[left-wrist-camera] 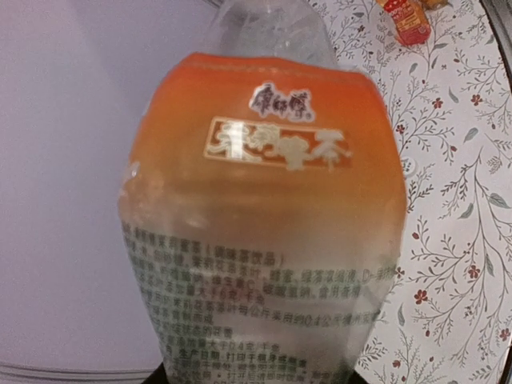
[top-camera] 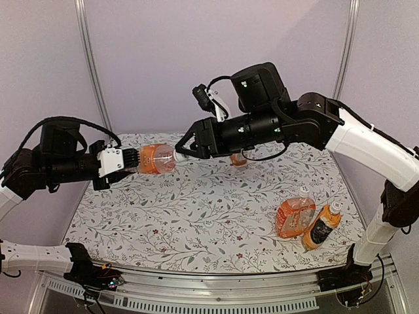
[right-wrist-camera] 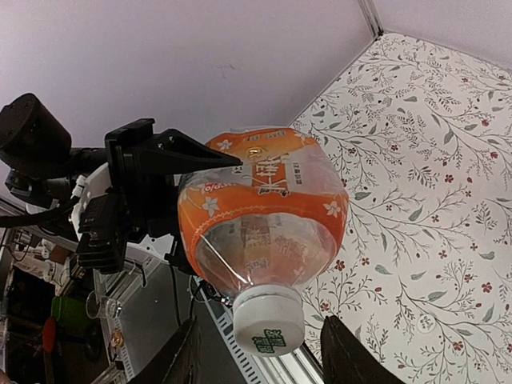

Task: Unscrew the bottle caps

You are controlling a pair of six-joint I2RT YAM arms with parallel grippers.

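Observation:
My left gripper (top-camera: pixel 131 160) is shut on the base of a clear bottle with an orange label (top-camera: pixel 156 159) (left-wrist-camera: pixel 264 216), holding it level above the table with its neck pointing right. Its white cap (top-camera: pixel 178 157) (right-wrist-camera: pixel 268 320) faces my right gripper (top-camera: pixel 181 149) (right-wrist-camera: pixel 266 356). That gripper is open, one dark finger (right-wrist-camera: pixel 180 360) on each side of the cap and a gap on both sides. The bottle fills the left wrist view and hides the left fingers.
Two capped bottles lie at the front right of the flowered table (top-camera: pixel 196 216): an orange-labelled one (top-camera: pixel 294 216) and a dark-labelled one (top-camera: pixel 321 229). Another bottle (top-camera: pixel 238 159) shows partly behind the right arm. Purple walls close in the back and sides.

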